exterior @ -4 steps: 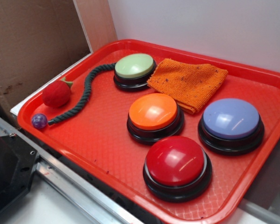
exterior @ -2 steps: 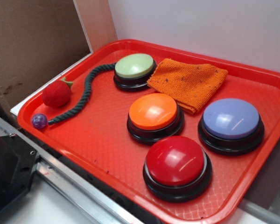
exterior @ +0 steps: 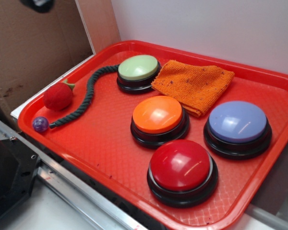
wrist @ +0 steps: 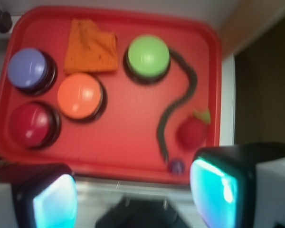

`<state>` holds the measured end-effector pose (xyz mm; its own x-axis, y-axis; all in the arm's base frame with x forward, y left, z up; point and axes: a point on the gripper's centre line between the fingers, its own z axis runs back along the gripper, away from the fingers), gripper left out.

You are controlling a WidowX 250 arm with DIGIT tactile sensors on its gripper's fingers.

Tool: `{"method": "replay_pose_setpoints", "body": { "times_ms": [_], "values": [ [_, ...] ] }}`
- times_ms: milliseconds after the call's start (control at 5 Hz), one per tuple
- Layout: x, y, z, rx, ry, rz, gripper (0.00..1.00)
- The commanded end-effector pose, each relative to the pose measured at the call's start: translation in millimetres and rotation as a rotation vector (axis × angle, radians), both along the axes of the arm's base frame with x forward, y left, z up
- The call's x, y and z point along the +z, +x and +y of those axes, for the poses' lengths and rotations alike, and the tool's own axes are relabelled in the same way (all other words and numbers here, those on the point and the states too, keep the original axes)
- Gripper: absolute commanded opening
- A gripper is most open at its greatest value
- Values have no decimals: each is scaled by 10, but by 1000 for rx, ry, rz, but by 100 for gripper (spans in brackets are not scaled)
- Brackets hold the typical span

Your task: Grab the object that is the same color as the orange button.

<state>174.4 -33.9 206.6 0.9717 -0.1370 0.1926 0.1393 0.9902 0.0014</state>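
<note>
- The gripper hangs above the tray's near edge, jaws apparently spread wide, holding nothing.
- The orange cloth lies at the far side, touching the orange button.
- It should descend on the cloth's free far edge, clear of both neighbouring buttons.

I see a folded orange knitted cloth flecked dark, beyond my claw; beside it a glossy orange dome button on black; red, lavender and pale green domes; a red waffle-textured plastic tray.
</note>
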Motion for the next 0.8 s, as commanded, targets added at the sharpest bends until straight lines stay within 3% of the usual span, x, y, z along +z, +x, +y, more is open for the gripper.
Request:
{"method": "replay_pose_setpoints", "body": {
  "times_ms": [0, 200, 600],
  "values": [
    [-458, 639, -239, -89, -20, -79, 100],
    [-748, 956, -371, -125, -4, -109, 100],
    [-1180, 1369, -535, -114, 56, -63, 100]
  ]
}}
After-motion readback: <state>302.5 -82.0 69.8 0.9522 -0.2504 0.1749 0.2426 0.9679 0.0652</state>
